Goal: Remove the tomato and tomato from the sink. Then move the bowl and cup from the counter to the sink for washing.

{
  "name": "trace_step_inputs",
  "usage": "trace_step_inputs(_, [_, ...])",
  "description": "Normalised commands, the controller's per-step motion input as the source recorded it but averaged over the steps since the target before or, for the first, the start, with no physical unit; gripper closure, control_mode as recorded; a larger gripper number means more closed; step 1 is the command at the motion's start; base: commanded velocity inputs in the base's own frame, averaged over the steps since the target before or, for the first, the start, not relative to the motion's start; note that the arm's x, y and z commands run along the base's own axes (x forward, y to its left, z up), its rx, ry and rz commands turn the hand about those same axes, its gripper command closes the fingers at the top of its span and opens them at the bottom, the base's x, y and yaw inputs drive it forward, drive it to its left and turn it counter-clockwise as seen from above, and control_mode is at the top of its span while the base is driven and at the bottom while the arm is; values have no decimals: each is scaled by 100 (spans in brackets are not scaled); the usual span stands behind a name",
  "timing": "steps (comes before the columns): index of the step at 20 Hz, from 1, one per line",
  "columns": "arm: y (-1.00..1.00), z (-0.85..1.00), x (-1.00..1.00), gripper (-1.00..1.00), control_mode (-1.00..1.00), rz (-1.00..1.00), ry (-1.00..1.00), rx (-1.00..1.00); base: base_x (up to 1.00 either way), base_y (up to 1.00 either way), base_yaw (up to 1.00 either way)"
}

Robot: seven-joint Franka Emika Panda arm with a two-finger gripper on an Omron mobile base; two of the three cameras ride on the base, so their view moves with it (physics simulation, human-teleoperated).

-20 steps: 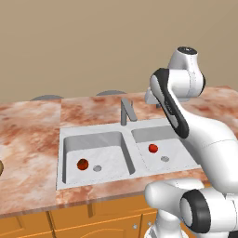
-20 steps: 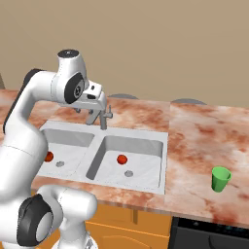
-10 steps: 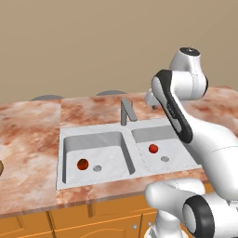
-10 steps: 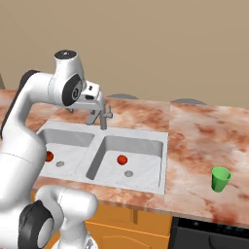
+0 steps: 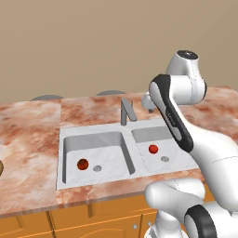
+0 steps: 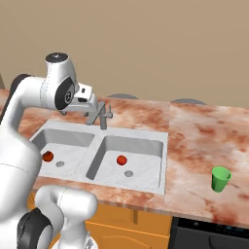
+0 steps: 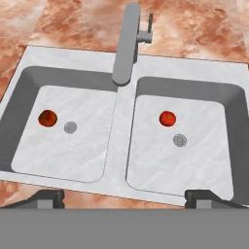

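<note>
gripper (image 7: 124, 197) jaws wide, empty, above sink (image 7: 121, 141). darker tomato (image 7: 47, 117) at 9 o'clock, brighter tomato (image 7: 168, 118) at 3 o'clock.

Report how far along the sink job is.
Nothing looks done yet. The darker tomato lies in the left basin and the brighter tomato in the right basin of the sink. The hand hangs open above the sink, holding nothing. Left: lift out both tomatoes, then bring in the green cup from the counter, and the bowl.
</note>
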Motion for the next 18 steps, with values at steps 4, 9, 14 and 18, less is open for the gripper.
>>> trace_step_inputs(4, [22, 0, -15, -100, -100, 0, 0, 0, 0, 0, 0])
trace_step_inputs(9, [26, 0, -14, -100, -100, 0, 0, 0, 0, 0, 0])
trace_step_inputs(14, [31, 0, -16, -100, -100, 0, 0, 0, 0, 0, 0])
trace_step_inputs(18, [30, 0, -16, -100, -100, 0, 0, 0, 0, 0, 0])
